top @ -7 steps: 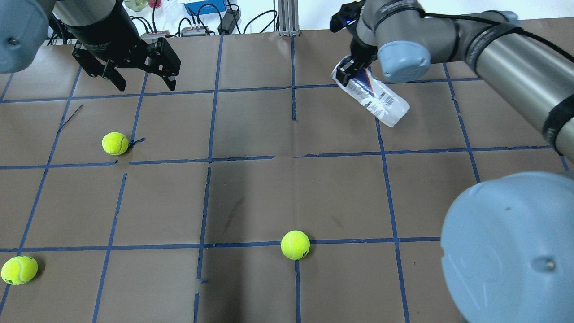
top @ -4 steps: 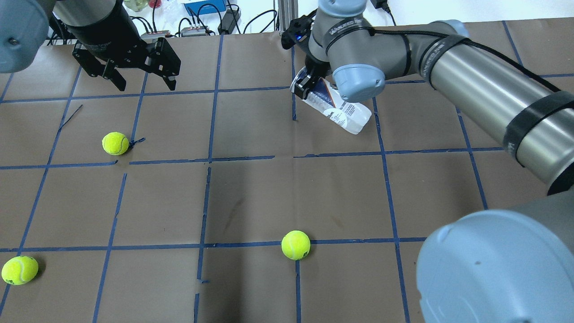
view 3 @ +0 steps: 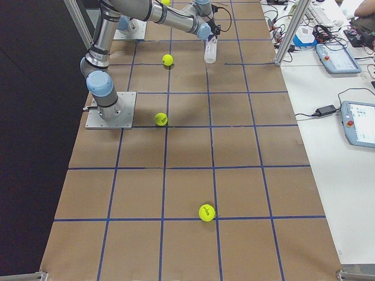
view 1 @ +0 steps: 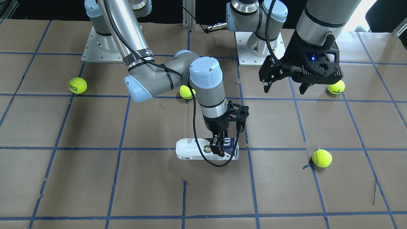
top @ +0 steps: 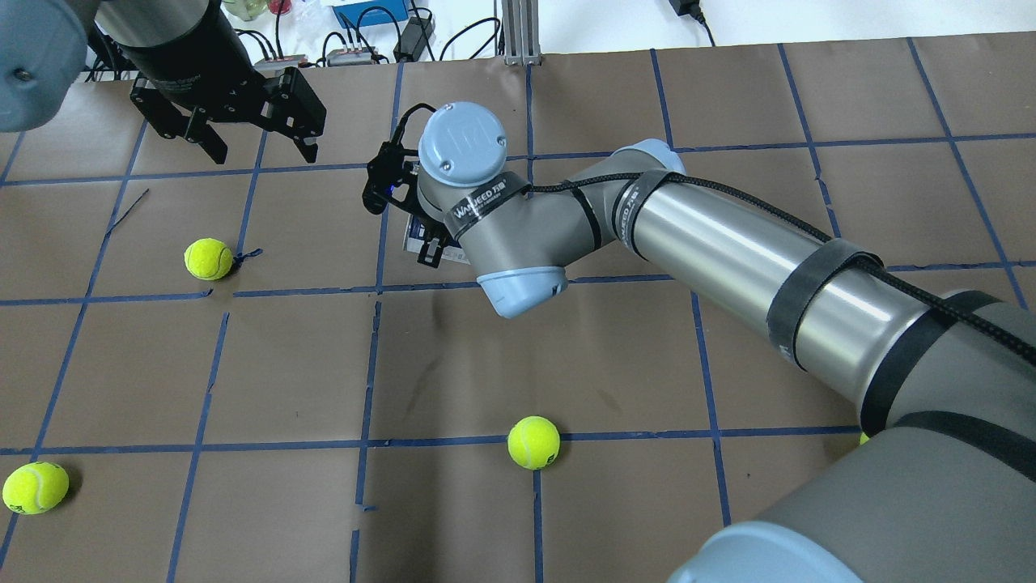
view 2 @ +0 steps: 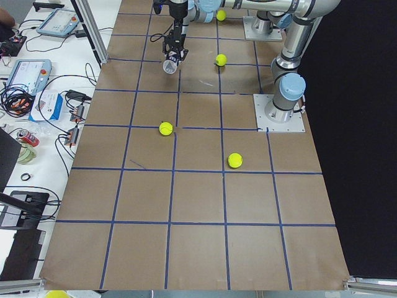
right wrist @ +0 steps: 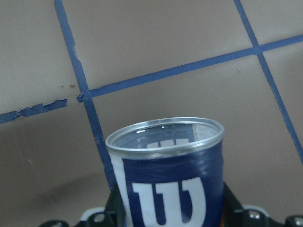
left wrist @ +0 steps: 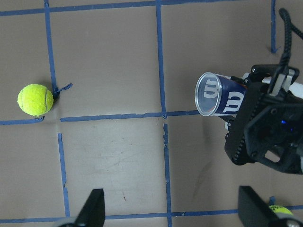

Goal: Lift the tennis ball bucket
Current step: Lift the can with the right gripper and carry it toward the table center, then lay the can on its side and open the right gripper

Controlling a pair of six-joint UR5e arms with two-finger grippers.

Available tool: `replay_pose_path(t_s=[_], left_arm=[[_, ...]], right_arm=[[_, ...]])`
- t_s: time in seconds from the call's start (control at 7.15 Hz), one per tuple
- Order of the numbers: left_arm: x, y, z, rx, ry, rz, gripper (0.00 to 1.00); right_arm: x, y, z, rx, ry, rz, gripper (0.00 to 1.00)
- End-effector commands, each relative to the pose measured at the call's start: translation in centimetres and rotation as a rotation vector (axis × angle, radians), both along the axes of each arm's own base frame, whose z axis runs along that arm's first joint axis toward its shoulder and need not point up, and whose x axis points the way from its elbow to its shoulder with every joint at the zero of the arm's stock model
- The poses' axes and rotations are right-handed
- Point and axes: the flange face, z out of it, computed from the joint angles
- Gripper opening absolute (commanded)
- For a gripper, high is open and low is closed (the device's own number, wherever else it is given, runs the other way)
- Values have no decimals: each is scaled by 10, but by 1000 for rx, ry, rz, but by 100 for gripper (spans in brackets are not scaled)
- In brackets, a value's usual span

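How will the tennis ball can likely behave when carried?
Probably light: the can looks empty through its clear wall. Gripped near one end by the right gripper, it may sag. Smooth and round, it could slip or roll.

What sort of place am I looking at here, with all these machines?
Most likely a robotics lab or test cell. A left arm and right arm are bolted to a table gridded with blue tape, and control tablets and cables sit alongside.

Brown paper-covered table (top: 283, 364), blue tape grid (top: 283, 445)
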Motion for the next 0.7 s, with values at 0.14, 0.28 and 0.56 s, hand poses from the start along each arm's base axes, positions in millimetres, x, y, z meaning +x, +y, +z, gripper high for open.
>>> replay_pose_path(t_s=[0.14,0.28,0.56], left_arm=[[0,0,0,0,1,1,100],[0,0,0,0,1,1,100],[0,0,0,0,1,1,100]], right_arm=[[-2,8,-10,-27,17,75,100],[-4,11,-20,15,41,82,100],[-27,-18,2,15,38,28,100]])
